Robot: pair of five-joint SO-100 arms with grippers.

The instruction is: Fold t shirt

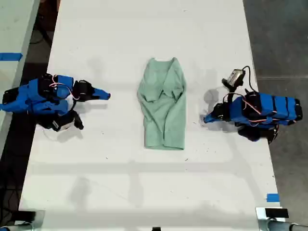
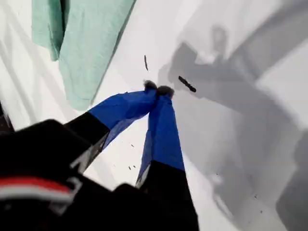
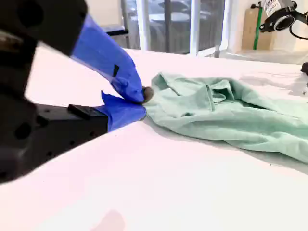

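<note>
White worktop [image 1: 144,38] runs under both arms, bare except for the cloth at its middle. My first gripper [image 2: 158,89] hangs just above that surface with its blue jaws pressed tip to tip and nothing between them; it sits toward the exterior view's right, a little apart from the shirt's long edge. My second gripper [image 3: 143,98] is likewise pinched closed on nothing, low over the worktop toward the exterior view's left, with a clear gap to the cloth in the exterior view, though its own camera makes the tips look almost against the collar end. Between them lies the shirt [image 1: 164,108], already narrowed into a long strip with its sides turned in over the chest, neckline [image 1: 162,61] toward the exterior view's top and hem [image 1: 165,146] toward its bottom. As I judge it, the step in hand is the crosswise fold, hem up to neckline. To do that well, both jaws should open before reaching in, each taking one hem corner through every layer so the tucked sides do not slide out. Lifting both corners level and laying them down gently near the collar should keep the edges square; uneven pulling would skew the strip.
</note>
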